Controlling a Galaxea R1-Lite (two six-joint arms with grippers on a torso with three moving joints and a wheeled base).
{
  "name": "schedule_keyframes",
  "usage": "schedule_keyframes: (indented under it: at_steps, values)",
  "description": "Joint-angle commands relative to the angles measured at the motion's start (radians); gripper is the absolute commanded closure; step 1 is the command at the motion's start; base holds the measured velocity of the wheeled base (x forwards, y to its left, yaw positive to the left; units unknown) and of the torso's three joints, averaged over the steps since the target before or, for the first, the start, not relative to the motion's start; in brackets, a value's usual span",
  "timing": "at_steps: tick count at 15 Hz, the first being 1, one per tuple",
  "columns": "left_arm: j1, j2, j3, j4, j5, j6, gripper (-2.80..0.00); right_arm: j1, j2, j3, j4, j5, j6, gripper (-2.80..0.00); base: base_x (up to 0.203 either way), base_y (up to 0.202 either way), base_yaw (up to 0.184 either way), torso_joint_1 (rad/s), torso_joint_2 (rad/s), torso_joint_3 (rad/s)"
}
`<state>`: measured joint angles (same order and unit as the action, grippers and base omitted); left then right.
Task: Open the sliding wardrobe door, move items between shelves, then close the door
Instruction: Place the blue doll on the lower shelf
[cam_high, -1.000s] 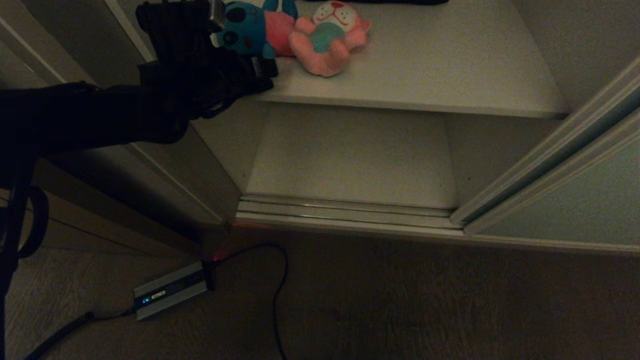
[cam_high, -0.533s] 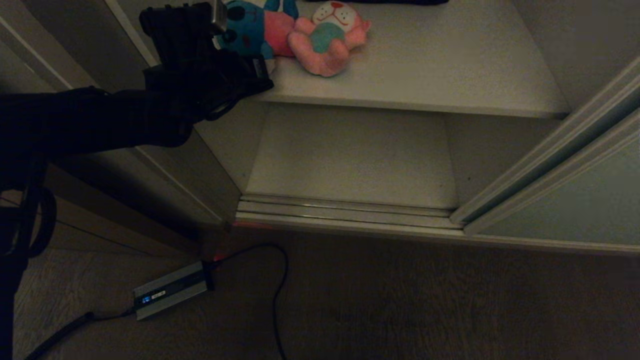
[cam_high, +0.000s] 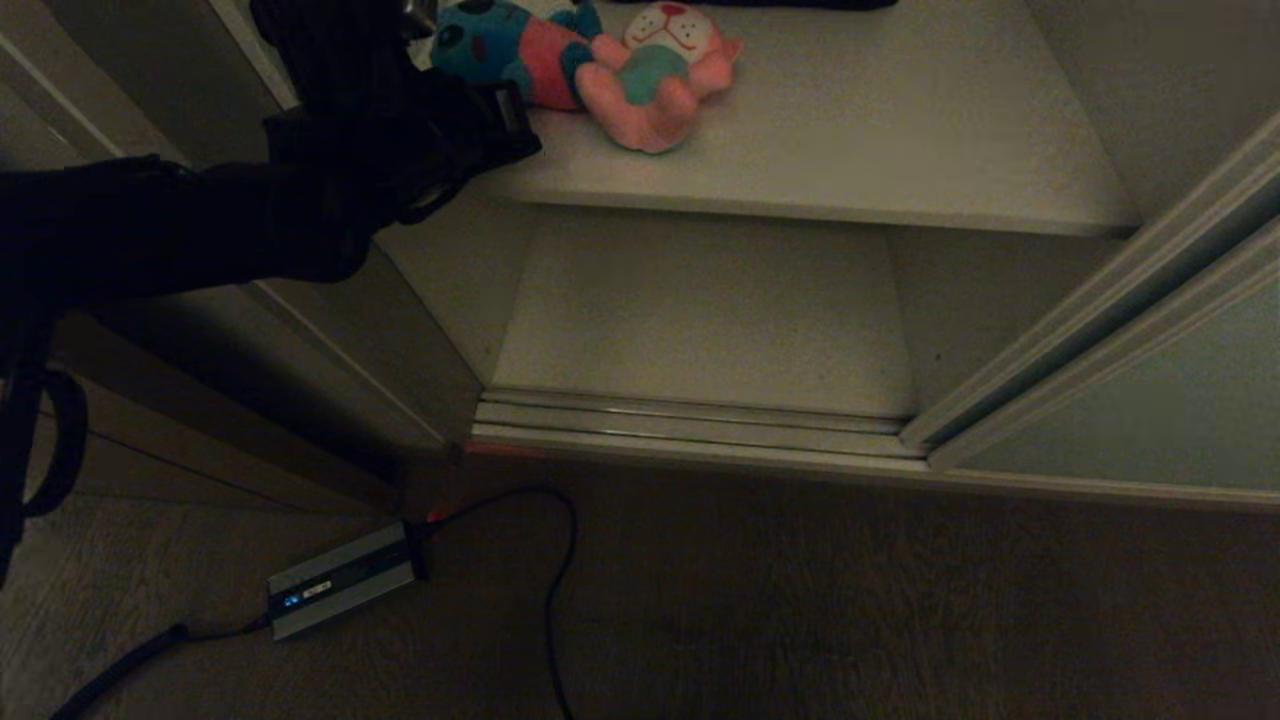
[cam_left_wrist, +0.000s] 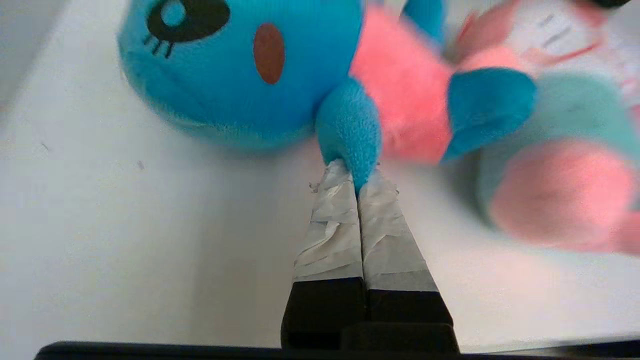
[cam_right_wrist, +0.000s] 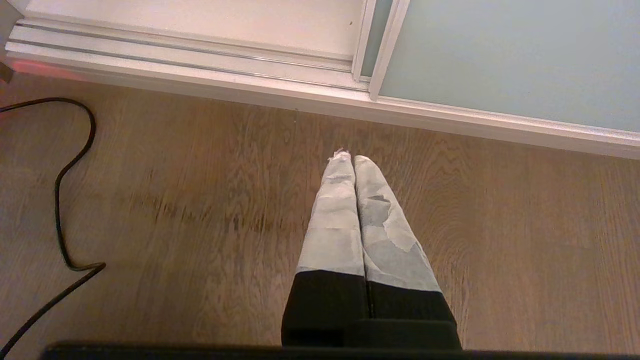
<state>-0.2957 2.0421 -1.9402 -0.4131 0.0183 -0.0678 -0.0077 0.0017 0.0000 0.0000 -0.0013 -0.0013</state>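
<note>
Left tool (cam_left_wrist: 358, 184) pinches one arm of the blue plush toy (cam_left_wrist: 260, 75), probably to lift it off the upper shelf (cam_high: 850, 150). The pink plush toy (cam_high: 655, 85) lies touching it. The sliding wardrobe door (cam_high: 1140, 410) stands open at right. Only the left wrist view shows the pinch; the head view hides it. Right tool (cam_right_wrist: 354, 161), fingers pressed together and empty, hangs over the floor (cam_right_wrist: 200, 200).
</note>
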Motion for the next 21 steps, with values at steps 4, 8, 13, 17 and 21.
schedule_keyframes:
  at_steps: [4, 8, 13, 17, 21]
  values:
    - [-0.012, -0.143, 0.003, 0.138, -0.001, 0.018, 0.00, 0.000, 0.000, 0.005, 0.000, 0.000, 0.000, 0.00, 0.000, 0.000, 0.000, 0.000, 0.00, 0.000]
    - [-0.031, -0.191, 0.004, 0.211, 0.008, 0.071, 0.00, 0.000, 0.000, 0.005, 0.000, 0.000, 0.000, 0.00, 0.000, 0.000, 0.000, 0.000, 0.00, 0.000]
    - [-0.121, -0.260, 0.013, 0.247, 0.096, 0.086, 0.00, 0.001, 0.000, 0.005, 0.000, 0.000, 0.000, 0.00, 0.000, 0.000, 0.000, 0.000, 0.00, 0.000]
    - [-0.171, -0.363, 0.127, 0.250, 0.147, 0.122, 0.00, 0.000, 0.000, 0.005, 0.000, 0.000, 0.000, 0.00, 0.000, 0.000, 0.000, 0.000, 0.00, 0.000]
    - [-0.177, -0.543, 0.305, 0.308, 0.130, 0.156, 0.00, 0.000, 0.000, 0.005, 0.000, 0.000, 0.000, 0.00, 0.000, 0.000, 0.000, 0.000, 0.00, 0.000]
